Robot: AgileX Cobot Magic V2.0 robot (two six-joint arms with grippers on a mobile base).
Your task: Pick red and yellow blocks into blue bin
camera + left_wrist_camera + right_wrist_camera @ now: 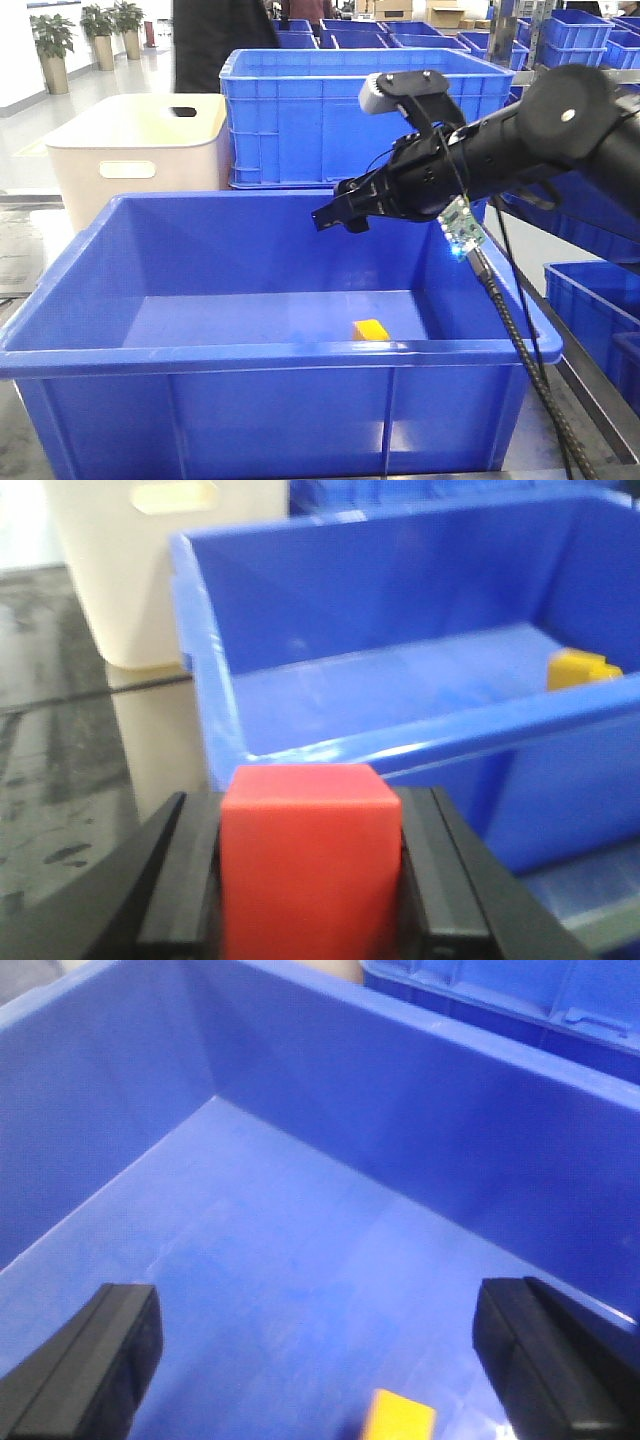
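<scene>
Between your left jaws, the red cube (308, 865) sat clamped by two flat sides, just outside the blue bin (420, 742). It looked light, hard and smooth. Your right jaws gaped over the yellow brick (403, 1415) inside, at six o'clock in their view.

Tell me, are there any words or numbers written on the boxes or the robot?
None can be read.
The large bright-blue plastic bin, the cream plastic tub and the plain red cube show no writing.
Any marks on the small green circuit board are too small to read.
</scene>
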